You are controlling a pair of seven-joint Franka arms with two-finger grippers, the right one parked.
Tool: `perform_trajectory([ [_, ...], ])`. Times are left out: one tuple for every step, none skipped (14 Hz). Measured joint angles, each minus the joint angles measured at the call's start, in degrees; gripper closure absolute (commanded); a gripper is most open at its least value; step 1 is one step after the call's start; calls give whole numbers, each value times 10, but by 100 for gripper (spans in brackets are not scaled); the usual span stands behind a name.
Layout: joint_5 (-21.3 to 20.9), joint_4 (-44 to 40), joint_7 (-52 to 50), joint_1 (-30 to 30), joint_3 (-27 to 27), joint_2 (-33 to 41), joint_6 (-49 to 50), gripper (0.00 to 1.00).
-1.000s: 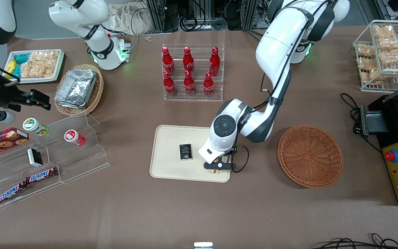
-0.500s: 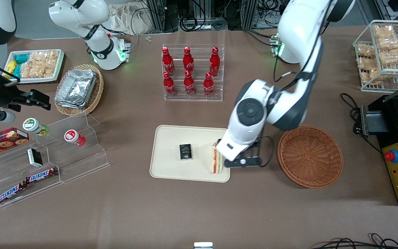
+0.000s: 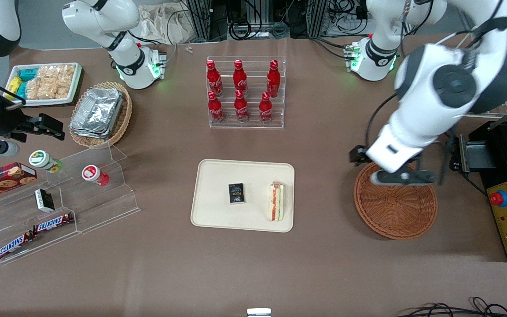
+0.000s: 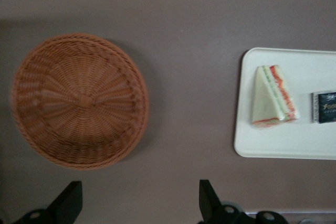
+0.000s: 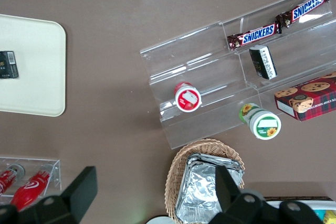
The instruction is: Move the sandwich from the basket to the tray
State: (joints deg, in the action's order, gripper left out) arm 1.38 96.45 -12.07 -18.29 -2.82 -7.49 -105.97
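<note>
Wrist view shows the sandwich's (image 4: 273,96) triangular white face with red and green filling; from the front only its striped edge (image 3: 276,201) shows. It lies on the tray (image 3: 218,211) beside a black box (image 3: 236,193). Fingers spread wide and holding nothing, the gripper (image 3: 401,177) hovers above the basket (image 3: 395,207).

Even overhead light, soft shadows on the tabletop (image 3: 324,264). The wrist view is dimmer and slightly soft, with the tool (image 4: 137,203) dark and blurred.
</note>
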Motion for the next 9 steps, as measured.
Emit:
perform_trajectory([
  [4, 13, 45, 25, 0, 18, 12, 0],
  [7, 20, 92, 51, -1, 29, 23, 0],
  [9, 23, 134, 77, -1, 34, 29, 0],
  [10, 23, 162, 98, -1, 35, 29, 0],
  [11, 21, 177, 112, -1, 35, 28, 0],
  [11, 15, 183, 118, -1, 33, 28, 0],
  [11, 3, 184, 118, -1, 29, 34, 0],
  [11, -15, 184, 118, 1, 22, 50, 0],
  [10, -36, 184, 117, 3, 13, 64, 0],
])
